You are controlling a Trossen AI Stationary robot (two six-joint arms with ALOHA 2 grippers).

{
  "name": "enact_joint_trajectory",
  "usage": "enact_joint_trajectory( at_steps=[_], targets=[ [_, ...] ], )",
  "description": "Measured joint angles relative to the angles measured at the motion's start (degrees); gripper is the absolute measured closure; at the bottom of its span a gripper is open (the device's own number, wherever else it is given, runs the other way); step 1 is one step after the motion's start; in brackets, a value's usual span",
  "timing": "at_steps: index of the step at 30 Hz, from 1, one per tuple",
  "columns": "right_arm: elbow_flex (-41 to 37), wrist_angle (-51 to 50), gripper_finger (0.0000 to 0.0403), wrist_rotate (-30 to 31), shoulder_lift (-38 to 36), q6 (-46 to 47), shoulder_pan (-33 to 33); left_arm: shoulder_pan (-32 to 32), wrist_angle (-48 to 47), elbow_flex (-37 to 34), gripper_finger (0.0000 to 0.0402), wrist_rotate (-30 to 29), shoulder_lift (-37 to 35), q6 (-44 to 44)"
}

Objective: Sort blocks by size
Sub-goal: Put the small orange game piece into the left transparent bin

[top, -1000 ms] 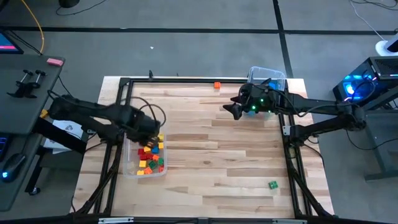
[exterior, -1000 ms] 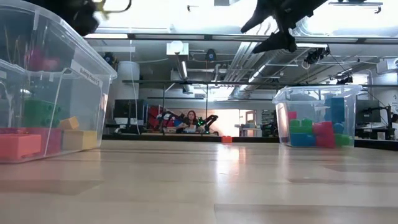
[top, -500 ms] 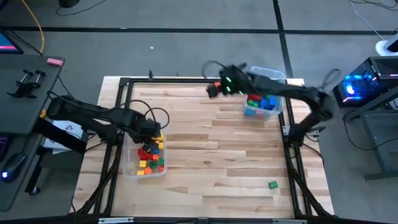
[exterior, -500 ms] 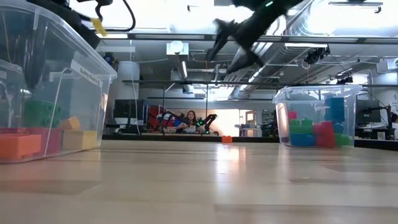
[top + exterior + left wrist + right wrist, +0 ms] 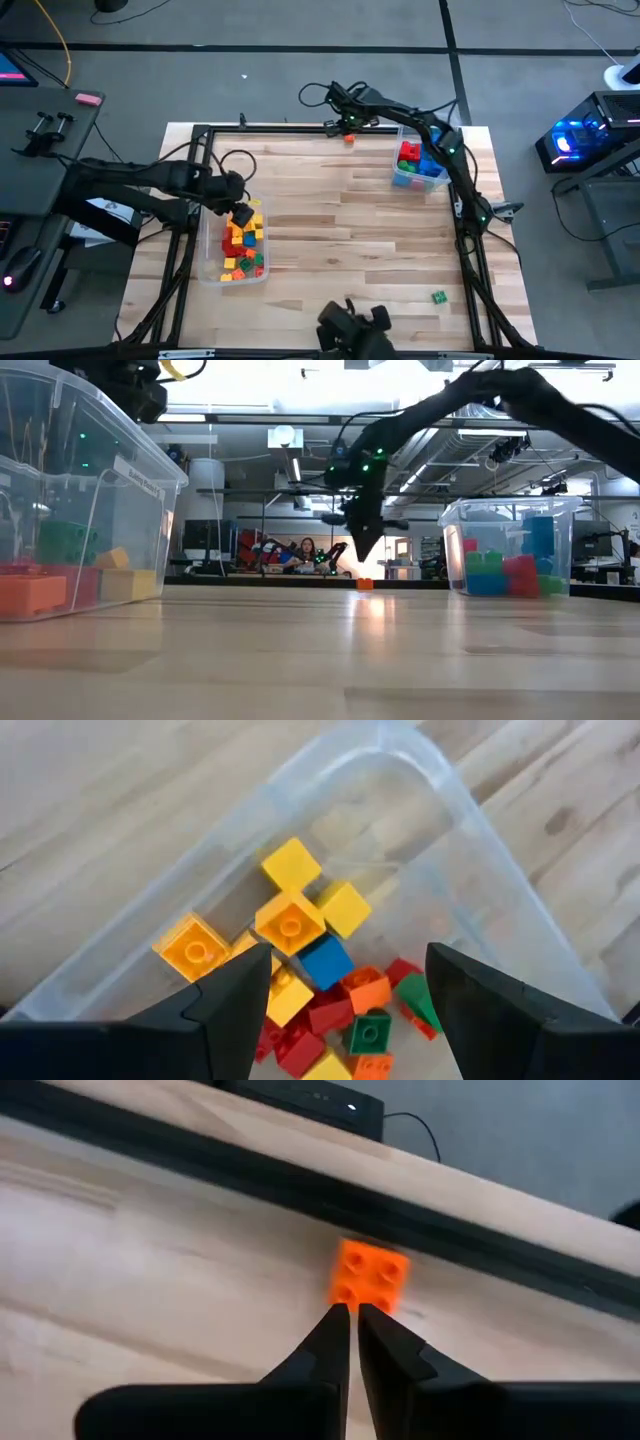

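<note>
One orange block, two bins

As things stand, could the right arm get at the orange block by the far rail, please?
Probably yes: the right hand hangs just short of the orange block with nothing between, but its fingers are shut and must open first.

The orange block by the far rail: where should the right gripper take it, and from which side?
Probably from straight above, gripping two opposite flat side faces. The orange block sits studs-up and flat on the table, very near the black rail, so a sideways approach looks cramped. The right gripper is shut just short of it and must open first.
</note>
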Motion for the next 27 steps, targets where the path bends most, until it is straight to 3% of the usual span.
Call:
enact_joint_trajectory(
  at_steps=[7,15,21,27],
  targets=[
    [6.57,-4.24,0.0399,0.74,7.36,0.25,-0.92,-0.01,0.09,0.02,0.0150,-1.51,-1.59,-2.32],
    [6.09,-3.66,0.0401,3.63,7.59,-0.99,-1.10,-0.01,0.16,0.02,0.0149,-1.49,-1.62,-2.37],
    [6.06,-6.89,0.0402,-3.11,7.54,-5.88,-0.57,-0.01,0.24,0.02,0.0149,-1.52,-1.62,-1.04],
    [6.06,-9.29,0.0402,-10.14,7.43,-15.43,6.50,-0.01,0.27,0.02,0.0149,-1.53,-1.88,2.61]
  ],
)
